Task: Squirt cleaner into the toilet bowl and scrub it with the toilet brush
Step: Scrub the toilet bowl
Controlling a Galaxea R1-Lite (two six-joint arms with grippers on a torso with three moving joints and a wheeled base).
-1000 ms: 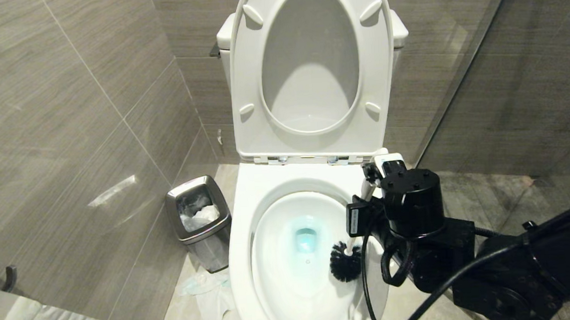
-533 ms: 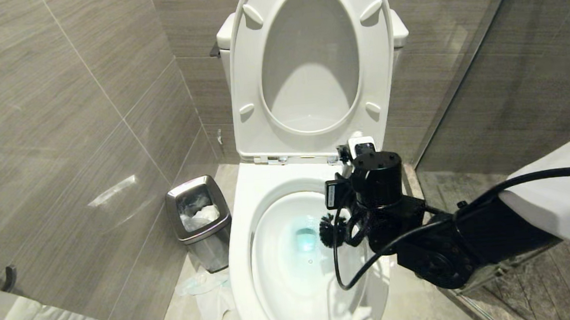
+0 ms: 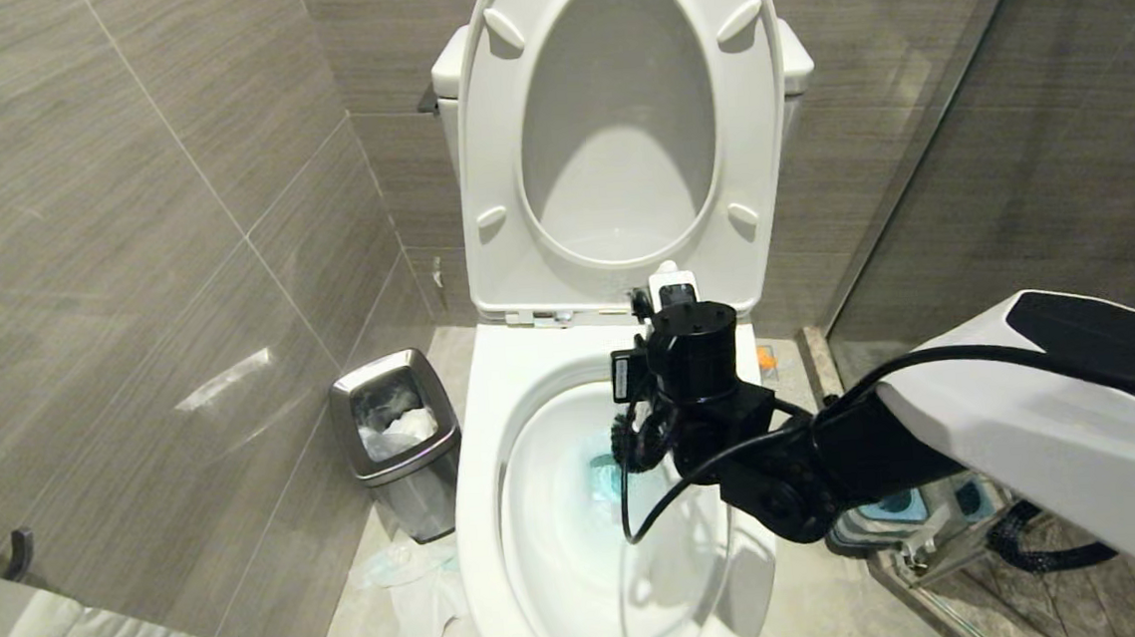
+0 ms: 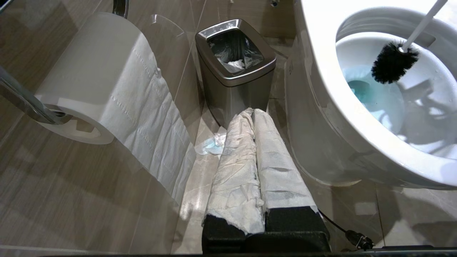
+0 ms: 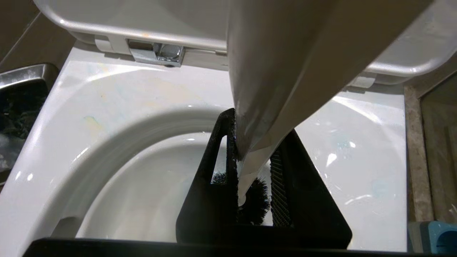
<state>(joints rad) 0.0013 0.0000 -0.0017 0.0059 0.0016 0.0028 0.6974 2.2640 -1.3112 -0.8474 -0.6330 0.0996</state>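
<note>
The toilet brush [image 4: 394, 66] is held by its white handle in the right gripper [image 5: 254, 167], jaws closed narrowly on it; its bristle head is inside the toilet bowl [image 3: 494, 404], above teal cleaner [image 4: 360, 89]. Judged light, stiff, possibly slippery; a handle hold suits.

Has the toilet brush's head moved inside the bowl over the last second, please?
Yes. Held by the right gripper, the toilet brush head has swept from the toilet bowl's right wall toward the blue water and the hinges.

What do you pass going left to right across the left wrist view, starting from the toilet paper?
Toilet paper roll → steel waste bin → toilet bowl → toilet brush.
</note>
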